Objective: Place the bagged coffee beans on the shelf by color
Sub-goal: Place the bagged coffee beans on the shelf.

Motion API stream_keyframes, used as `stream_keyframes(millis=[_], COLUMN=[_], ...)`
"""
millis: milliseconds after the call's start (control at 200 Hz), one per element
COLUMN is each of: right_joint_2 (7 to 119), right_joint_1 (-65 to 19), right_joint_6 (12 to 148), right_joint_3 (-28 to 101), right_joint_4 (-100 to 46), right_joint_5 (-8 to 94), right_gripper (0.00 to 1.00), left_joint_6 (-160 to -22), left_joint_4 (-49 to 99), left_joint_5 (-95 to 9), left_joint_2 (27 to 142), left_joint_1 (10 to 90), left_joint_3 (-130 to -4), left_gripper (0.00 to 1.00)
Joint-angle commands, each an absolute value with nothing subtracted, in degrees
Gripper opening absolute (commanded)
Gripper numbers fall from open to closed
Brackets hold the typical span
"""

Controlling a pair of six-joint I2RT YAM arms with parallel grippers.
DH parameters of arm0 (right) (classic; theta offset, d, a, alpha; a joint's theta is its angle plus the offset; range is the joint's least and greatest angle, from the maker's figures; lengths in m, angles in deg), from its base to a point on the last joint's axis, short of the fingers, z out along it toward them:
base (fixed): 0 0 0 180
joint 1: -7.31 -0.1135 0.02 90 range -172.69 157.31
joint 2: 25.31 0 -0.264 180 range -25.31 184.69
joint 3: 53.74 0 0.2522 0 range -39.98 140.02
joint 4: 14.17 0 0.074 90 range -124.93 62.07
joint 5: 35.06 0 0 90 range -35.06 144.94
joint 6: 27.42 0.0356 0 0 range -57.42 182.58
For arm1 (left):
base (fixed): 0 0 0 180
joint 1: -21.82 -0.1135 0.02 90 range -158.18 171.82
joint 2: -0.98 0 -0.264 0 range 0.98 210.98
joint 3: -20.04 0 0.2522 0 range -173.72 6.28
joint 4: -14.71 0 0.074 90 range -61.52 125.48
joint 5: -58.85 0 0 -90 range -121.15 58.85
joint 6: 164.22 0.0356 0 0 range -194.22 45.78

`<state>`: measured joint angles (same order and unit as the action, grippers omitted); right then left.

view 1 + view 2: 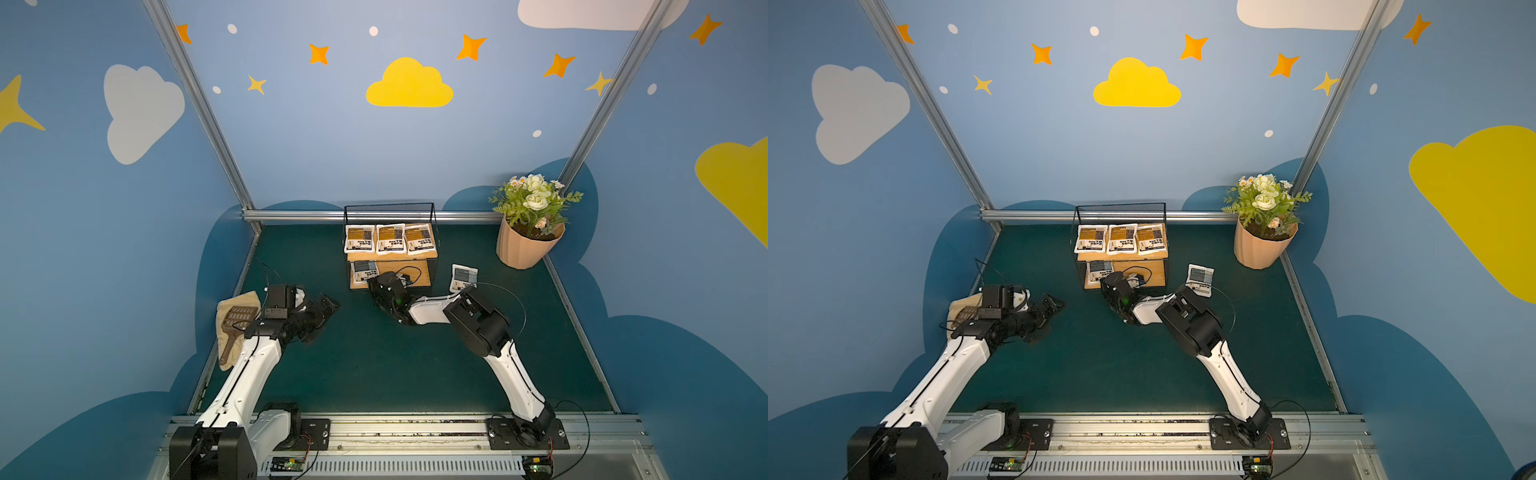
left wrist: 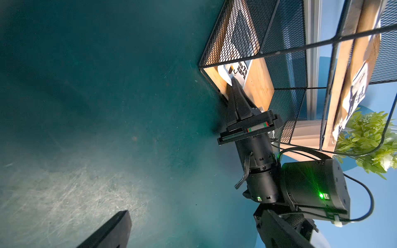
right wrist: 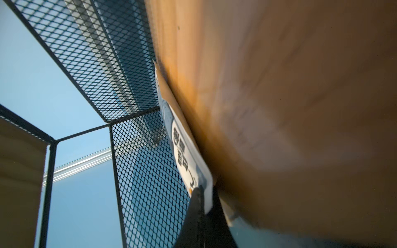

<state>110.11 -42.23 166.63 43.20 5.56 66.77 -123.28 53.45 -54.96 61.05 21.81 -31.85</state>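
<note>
The shelf (image 1: 419,279) stands at the back middle of the green mat. Three orange-label bagged coffee beans (image 1: 390,239) lie side by side on its upper board. A grey-blue bag (image 1: 363,270) lies on the left of the lower board, and my right gripper (image 3: 204,193) is shut on its near edge, seen from the side in the left wrist view (image 2: 234,82). Another grey-blue bag (image 1: 464,277) lies on the mat right of the shelf. My left gripper (image 1: 328,307) hovers open and empty over the mat, left of the shelf.
A peach ribbed pot of flowers (image 1: 525,249) stands at the back right corner. A tan cloth with a brown grid tool (image 1: 235,320) lies at the left edge beside my left arm. A black cable loops off my right arm (image 1: 515,303).
</note>
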Motion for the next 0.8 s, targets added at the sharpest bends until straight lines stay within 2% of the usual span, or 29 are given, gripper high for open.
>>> stream_keyframes(millis=[0, 180, 325, 410, 626, 796], right_joint_2=[112.2, 111.9, 110.9, 110.1, 106.0, 100.4], right_joint_1=[-43.1, -43.2, -43.2, -43.3, -43.7, -44.4], right_joint_6=[166.5, 166.2, 165.1, 164.2, 161.8, 159.6], right_joint_3=[44.5, 44.0, 43.4, 42.8, 37.5, 30.7], right_joint_4=[1.0, 0.8, 0.3, 0.3, 2.1, 3.1], right_joint_5=[65.9, 65.4, 65.0, 64.3, 62.8, 61.1], right_gripper=[0.04, 0.17, 0.46, 0.57, 0.7, 0.75], left_joint_6=[-122.3, -122.3, -122.4, -122.4, -122.7, -122.8], left_joint_4=[54.8, 54.9, 54.7, 54.8, 54.7, 54.9], left_joint_5=[-55.7, -55.5, -55.6, -55.6, -55.4, -55.1], left_joint_2=[60.2, 59.8, 59.8, 59.6, 59.1, 58.5], left_joint_1=[21.5, 21.5, 21.4, 21.4, 21.4, 21.4], left_joint_3=[-31.8, -31.6, -31.5, -31.5, -31.6, -31.9], left_gripper=[1.0, 1.0, 1.0, 1.0, 1.0, 1.0])
